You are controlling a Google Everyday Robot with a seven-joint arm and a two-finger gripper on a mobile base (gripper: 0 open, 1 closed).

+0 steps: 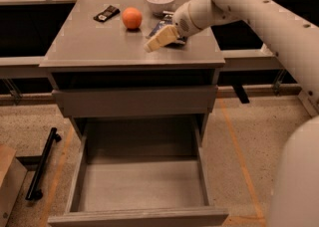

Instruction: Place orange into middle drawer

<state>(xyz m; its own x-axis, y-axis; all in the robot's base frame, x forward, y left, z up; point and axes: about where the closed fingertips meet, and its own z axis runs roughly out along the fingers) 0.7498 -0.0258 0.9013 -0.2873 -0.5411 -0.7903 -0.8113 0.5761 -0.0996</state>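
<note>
One claw (160,38), low over the cabinet top (89,47), right of centre, tip aimed down-left. Can't tell if it's set wide or narrow, and it holds nothing I can see. It hangs over a dark bag (160,22), partly hiding it. The orange (132,18) lies just up-left of the tip, apart from it, on the top toward the back. Behind the bag is a white bowl (160,1); left of the orange, a small dark packet (106,13).

Risks, imo: the orange is round & smooth, so an off-centre nudge w/ the tip could roll it toward the packet or off an edge. A careless sweep could drag the bag or knock the bowl. Let go too high & it may bounce out over the low walls.

Containers: the drawer (142,191) is pulled out below, floor bare, nothing in it. Bowl's inside: can't tell. Upper panel (134,100) is shut
</note>
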